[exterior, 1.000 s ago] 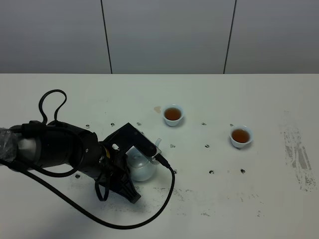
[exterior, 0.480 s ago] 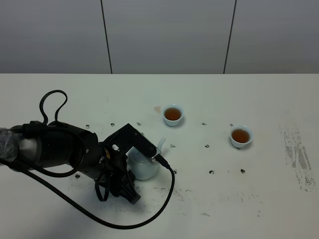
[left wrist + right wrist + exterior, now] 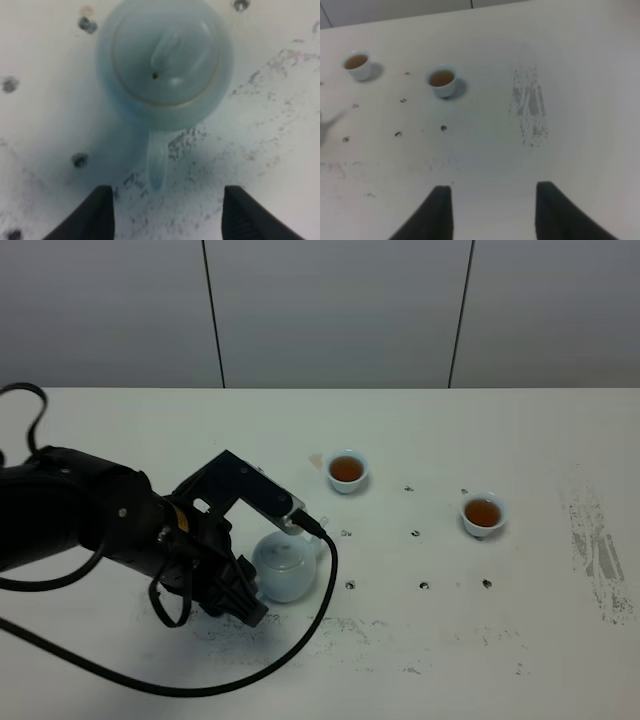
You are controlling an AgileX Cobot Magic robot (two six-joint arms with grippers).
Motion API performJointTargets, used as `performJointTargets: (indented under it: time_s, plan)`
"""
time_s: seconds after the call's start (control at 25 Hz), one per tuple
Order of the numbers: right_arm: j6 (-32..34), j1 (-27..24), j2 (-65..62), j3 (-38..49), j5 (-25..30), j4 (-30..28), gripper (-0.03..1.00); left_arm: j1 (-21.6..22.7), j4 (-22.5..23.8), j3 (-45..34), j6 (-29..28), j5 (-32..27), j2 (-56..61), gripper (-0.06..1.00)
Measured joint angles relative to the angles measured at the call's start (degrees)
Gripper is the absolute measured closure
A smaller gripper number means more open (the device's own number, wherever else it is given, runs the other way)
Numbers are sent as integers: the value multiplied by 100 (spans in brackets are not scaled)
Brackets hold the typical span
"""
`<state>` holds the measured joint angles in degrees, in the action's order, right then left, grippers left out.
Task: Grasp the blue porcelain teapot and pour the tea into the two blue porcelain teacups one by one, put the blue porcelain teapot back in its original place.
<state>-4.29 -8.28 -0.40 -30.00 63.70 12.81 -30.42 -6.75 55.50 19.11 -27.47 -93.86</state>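
The blue porcelain teapot (image 3: 286,568) stands upright on the white table, lid on, left of centre. In the left wrist view the teapot (image 3: 165,65) points its loop handle (image 3: 156,165) at my left gripper (image 3: 167,192), which is open, its fingers (image 3: 95,215) apart and touching nothing. From above, the left gripper (image 3: 248,602) sits just beside the pot's near left side. The two blue porcelain teacups (image 3: 347,470) (image 3: 483,512) hold brown tea. My right gripper (image 3: 492,200) hangs open high over the table, empty, with the teacups (image 3: 357,61) (image 3: 442,80) far ahead of it.
The black left arm (image 3: 110,525) and its cable (image 3: 300,640) lie over the near left of the table. Dark specks dot the table's middle. A scuffed grey patch (image 3: 600,560) marks the right side.
The left gripper has opened and let go of the teapot's handle, then drawn back and up to the left. The teapot stays standing on the table.
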Motion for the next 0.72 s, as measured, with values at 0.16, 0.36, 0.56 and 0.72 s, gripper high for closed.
performJointTargets:
  time_s: [0.16, 0.36, 0.56, 0.72]
  plan:
    - [0, 0, 0, 0, -5, 0, 57, 54, 39, 0, -283, -409, 743, 41]
    - [0, 0, 0, 0, -5, 0, 57, 56, 83, 0, -442, -812, 1356, 42]
    - [0, 0, 0, 0, -5, 0, 57, 485, 183, 0, -813, -1250, 1720, 43]
    - [0, 0, 0, 0, -6, 5, 57, 1405, 257, -13, -899, -1797, 1923, 43]
